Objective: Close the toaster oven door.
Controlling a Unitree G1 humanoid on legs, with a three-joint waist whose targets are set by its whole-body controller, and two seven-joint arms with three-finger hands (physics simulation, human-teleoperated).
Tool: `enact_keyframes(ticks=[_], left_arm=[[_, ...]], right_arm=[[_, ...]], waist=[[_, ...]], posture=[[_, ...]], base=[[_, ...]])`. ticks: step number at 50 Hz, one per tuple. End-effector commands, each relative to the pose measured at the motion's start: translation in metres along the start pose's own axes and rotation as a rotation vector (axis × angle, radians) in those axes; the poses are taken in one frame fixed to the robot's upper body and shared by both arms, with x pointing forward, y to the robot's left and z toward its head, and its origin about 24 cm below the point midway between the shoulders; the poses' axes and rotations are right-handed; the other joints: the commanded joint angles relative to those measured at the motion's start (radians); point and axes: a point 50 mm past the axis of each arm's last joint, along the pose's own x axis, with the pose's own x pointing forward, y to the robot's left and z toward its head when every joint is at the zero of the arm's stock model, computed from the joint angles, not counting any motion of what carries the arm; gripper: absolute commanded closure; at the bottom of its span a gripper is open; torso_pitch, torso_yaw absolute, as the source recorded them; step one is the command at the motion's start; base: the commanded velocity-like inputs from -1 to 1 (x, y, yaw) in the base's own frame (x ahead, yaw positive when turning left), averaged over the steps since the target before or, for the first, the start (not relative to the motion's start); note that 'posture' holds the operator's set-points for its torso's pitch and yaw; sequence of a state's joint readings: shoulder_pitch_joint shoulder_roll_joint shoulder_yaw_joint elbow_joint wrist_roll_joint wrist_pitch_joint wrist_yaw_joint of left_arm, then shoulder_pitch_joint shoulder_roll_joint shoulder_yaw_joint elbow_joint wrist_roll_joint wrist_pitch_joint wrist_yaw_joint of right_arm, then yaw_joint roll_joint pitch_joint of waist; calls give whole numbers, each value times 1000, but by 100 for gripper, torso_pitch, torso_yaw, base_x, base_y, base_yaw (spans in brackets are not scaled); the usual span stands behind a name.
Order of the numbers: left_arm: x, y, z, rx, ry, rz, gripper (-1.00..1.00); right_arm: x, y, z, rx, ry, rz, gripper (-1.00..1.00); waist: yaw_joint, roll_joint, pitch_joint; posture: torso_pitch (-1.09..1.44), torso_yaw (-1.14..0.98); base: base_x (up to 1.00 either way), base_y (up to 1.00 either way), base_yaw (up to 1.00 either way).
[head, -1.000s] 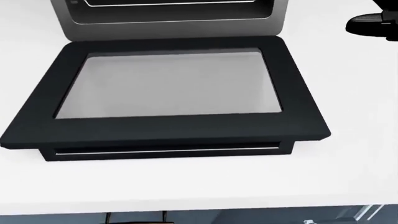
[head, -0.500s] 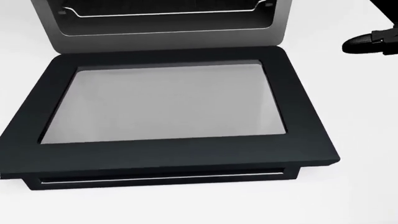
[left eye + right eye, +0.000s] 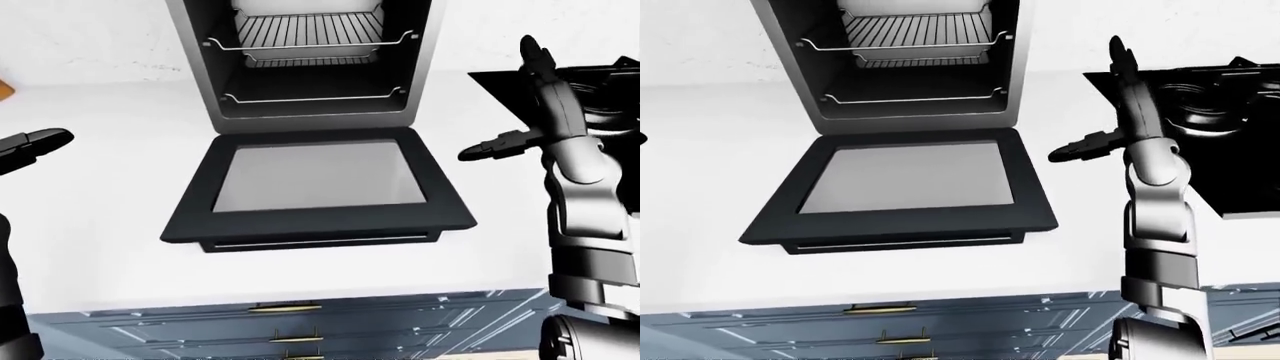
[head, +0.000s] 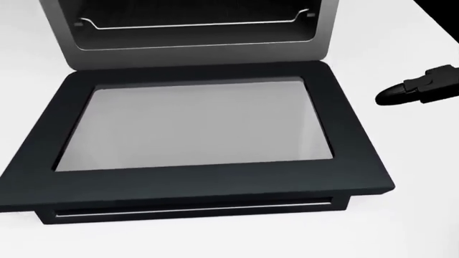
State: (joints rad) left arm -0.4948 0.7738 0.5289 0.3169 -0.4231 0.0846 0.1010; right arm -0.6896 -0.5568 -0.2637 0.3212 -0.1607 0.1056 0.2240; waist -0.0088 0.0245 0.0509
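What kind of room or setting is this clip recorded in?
Most likely a simulated kitchen. A toaster oven with wire racks stands on a white counter, its door folded down flat. A black stove sits at the right of the right-eye view, and blue-grey drawers with brass handles run under the counter.

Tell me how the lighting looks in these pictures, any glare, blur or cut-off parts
Left-eye view: flat, even render light, no blur; the toaster oven door lies open, its glass a dull grey with no sharp glare, and the white counter is nearly washed out. Head view: sharp too, but the door fills it and only a fingertip of the right robot hand shows. Right-eye view: the left robot hand is almost wholly cropped.
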Motion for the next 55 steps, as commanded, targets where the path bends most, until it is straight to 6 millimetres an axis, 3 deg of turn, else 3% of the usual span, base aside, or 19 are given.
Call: enact_keyframes(ticks=[1,55], left_arm=[[4,1,24,-6,-103,-1,-100],[5,3,26,-10,-103,7,-100]], right_arm=[[2,-12,21,-23,-94,-39,-100],[-8,5,7,-90,-89,54,-100]], waist=[[-1,4,-26],[1,4,-39]], posture=[[0,0],[0,0]], base=[[0,0,0],[0,0,0]])
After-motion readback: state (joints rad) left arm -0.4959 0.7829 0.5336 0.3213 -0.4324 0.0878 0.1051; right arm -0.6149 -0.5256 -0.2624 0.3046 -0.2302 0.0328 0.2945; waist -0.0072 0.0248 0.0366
